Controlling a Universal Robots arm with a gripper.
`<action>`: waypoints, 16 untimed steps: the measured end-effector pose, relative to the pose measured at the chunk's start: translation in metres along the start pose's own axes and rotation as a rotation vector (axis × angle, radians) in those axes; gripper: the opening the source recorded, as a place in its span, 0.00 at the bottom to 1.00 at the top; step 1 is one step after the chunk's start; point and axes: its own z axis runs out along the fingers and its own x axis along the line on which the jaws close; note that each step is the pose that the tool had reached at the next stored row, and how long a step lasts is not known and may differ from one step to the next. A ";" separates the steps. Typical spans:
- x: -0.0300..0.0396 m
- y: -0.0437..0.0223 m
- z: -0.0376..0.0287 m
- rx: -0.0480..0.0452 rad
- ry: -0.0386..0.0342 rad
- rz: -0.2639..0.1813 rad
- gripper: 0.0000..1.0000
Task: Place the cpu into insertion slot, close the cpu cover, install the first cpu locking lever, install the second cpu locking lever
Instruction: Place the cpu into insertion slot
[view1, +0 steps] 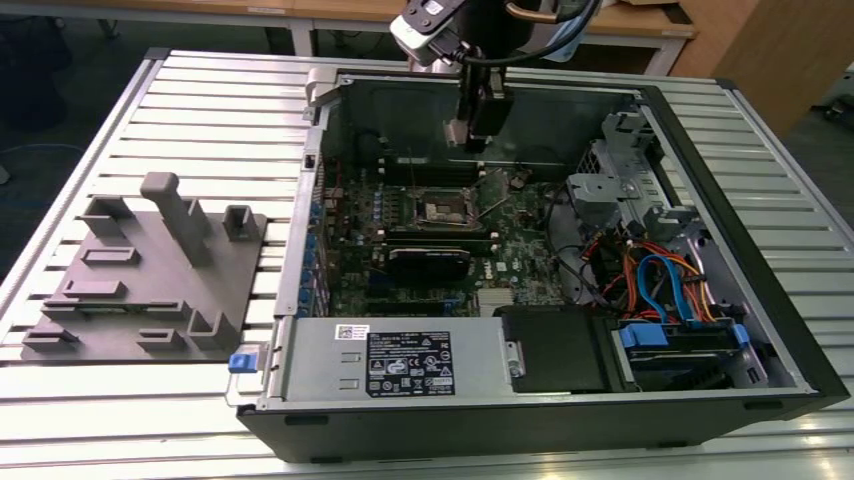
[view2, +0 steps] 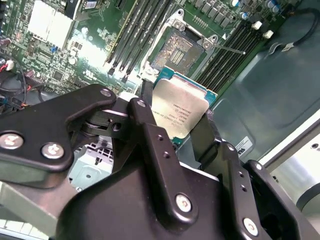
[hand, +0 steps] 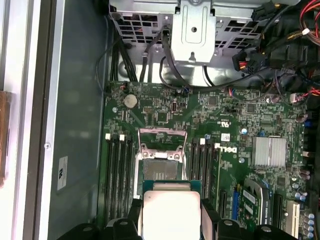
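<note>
While the gripper (view1: 475, 140) hangs over the open computer case (view1: 534, 420) in the exterior view, its two black fingers (view2: 204, 131) are clamped on opposite edges of the cpu (view2: 179, 109). The chip's dull silver top faces both wrist cameras, and a rim of green substrate shows round it in the second wrist view.

In the first wrist view the cpu (hand: 171, 217) sits between the fingers (hand: 208, 216) of the gripper (hand: 171, 210), above the motherboard (hand: 165, 107) and not seated. It overlaps one edge of the insertion slot (hand: 160, 170), whose dark contact field lies bare. The cpu cover (hand: 162, 134) is flipped up at the slot's far side, so its silvery frame stands clear of the recess. Banks of long black memory slots (hand: 117, 170) flank the socket on both sides.

In the second wrist view the insertion slot (view2: 175, 49) lies just beyond the held chip, with a thin metal rod (view2: 227, 48) angled out from one corner. It may be a locking lever swung free, though I cannot be sure.

In the exterior view the insertion slot (view1: 441, 208) is near the middle of the motherboard (view1: 514, 250), below the gripper. The case rests on a slatted metal table (view1: 200, 100). A grey fixture (view1: 147, 290) with upright posts lies at the exterior view's left, and a power supply (view1: 400, 360) fills the case's near side.
</note>
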 end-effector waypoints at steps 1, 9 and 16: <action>0.0000 0.0000 0.0000 0.0007 0.0000 0.000 0.54; 0.0000 0.0000 0.0000 0.0058 0.0002 0.000 0.54; 0.0001 0.0000 0.0000 0.0052 0.0160 0.000 0.54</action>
